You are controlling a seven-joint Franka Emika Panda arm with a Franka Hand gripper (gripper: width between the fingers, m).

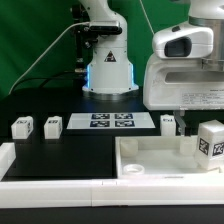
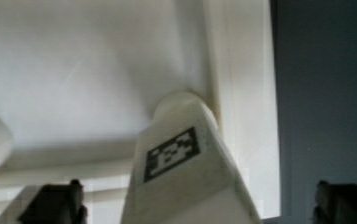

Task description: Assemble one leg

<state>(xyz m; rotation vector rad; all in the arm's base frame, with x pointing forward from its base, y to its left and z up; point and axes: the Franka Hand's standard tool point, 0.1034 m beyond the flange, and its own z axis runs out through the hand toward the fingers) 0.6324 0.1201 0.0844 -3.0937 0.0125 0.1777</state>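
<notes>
gripper (image 2: 196, 203) spreading wide, fingers (image 2: 54, 203) appearing clear of the leg | leg (image 2: 180, 150) standing on end on the tabletop (image 1: 140, 168) by its corner on the exterior view's right | leg sitting directly below, between the fingers, long axis pointing up at the wrist

marker board (image 1: 111, 121), white tabletop (image 1: 160, 157), black table (image 1: 60, 155)

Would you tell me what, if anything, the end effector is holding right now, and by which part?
Nothing is held. The end effector is open, and its fingers stand on either side of a leg without touching it.
</notes>
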